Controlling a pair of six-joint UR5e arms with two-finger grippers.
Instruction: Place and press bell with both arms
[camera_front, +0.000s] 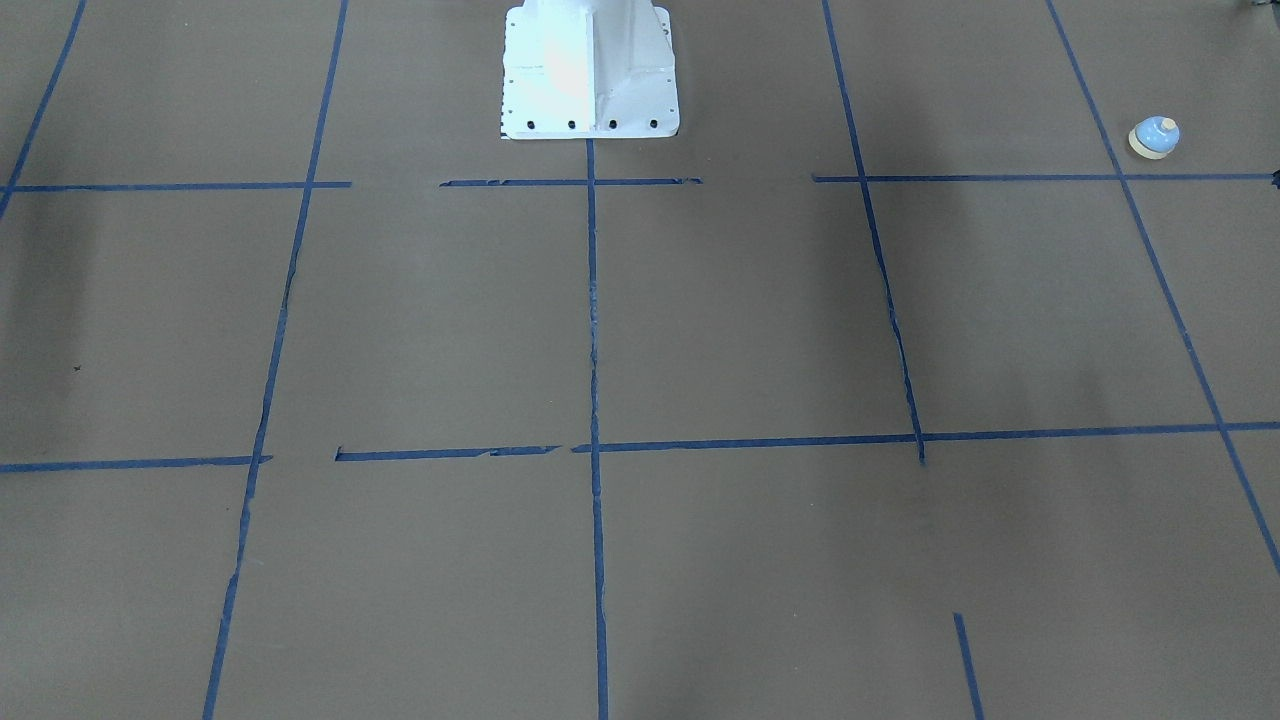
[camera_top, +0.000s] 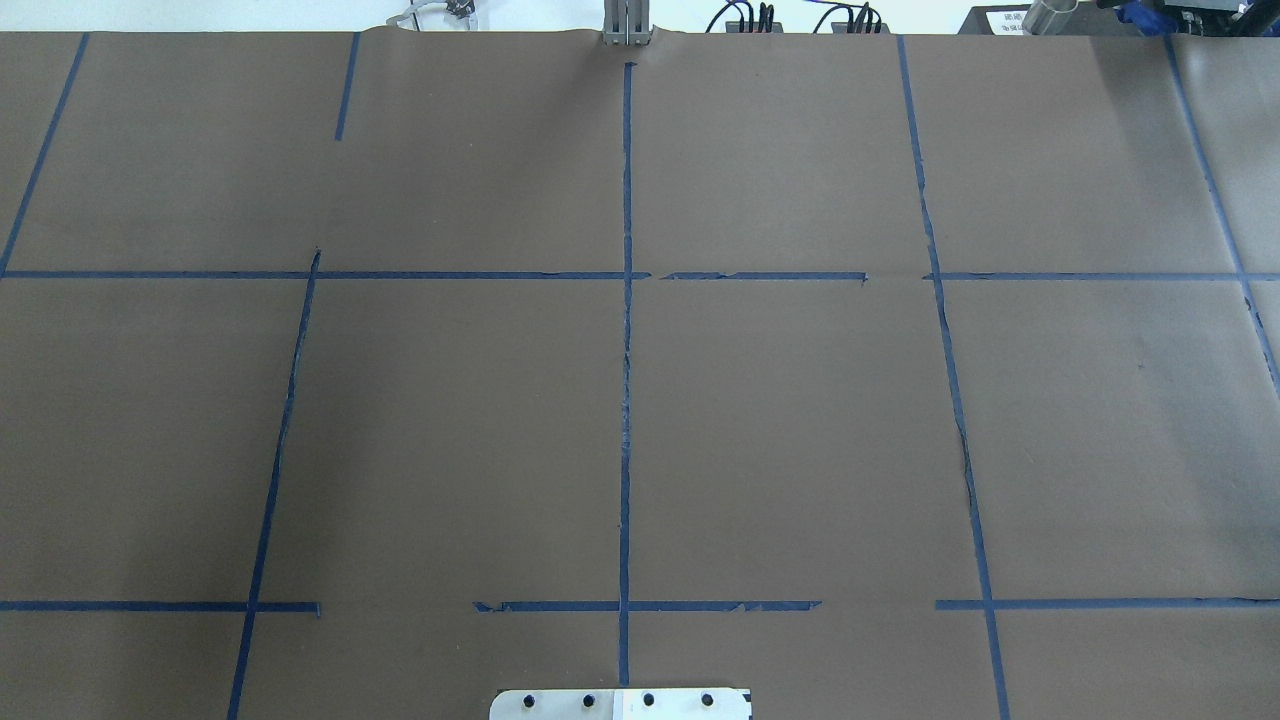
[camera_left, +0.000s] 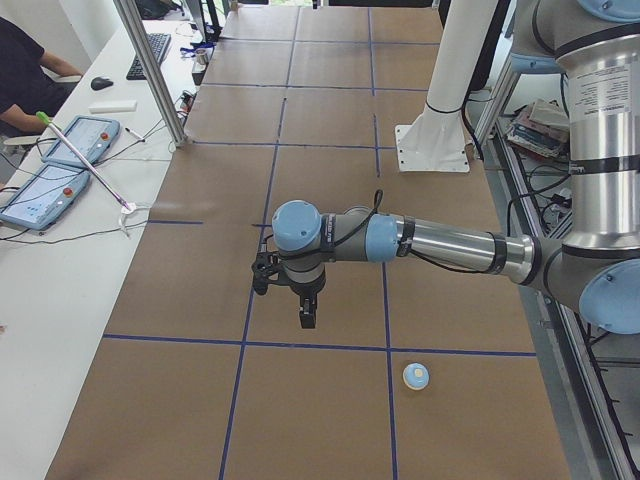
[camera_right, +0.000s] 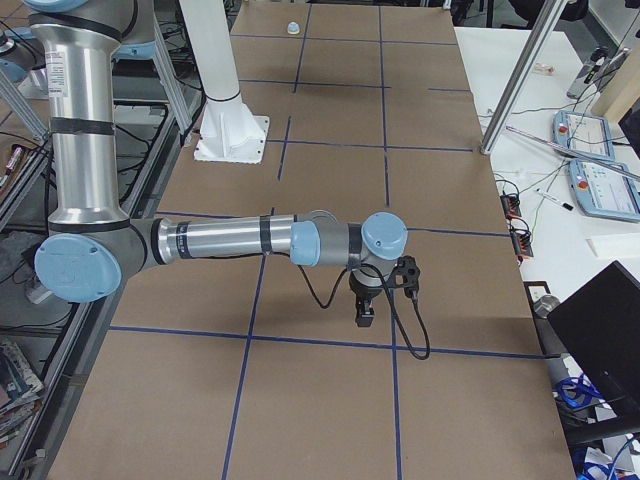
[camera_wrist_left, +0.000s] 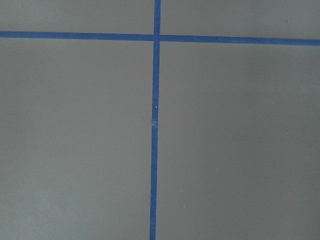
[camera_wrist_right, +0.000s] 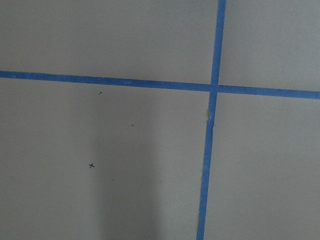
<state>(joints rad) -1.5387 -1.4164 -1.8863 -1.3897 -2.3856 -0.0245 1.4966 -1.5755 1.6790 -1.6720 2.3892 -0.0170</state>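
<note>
bell (camera_left: 416, 376) sits on the counter (camera_left: 330, 180) at 4 o'clock from the left pincer (camera_left: 300, 305) in the left side view, well apart, so best centre above its dome before descending, though whether this or the right pincer (camera_right: 365, 310) is released or clenched i cannot tell.

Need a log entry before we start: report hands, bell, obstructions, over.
Left hand and right hand above table, open or shut unclear. Bell upright on table, robot's left end, ungrasped. No obstruction seen near it.

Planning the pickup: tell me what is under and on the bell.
The bell stands on brown table paper, near a blue tape line. Nothing rests on top. Its base hides the paper directly beneath.
</note>
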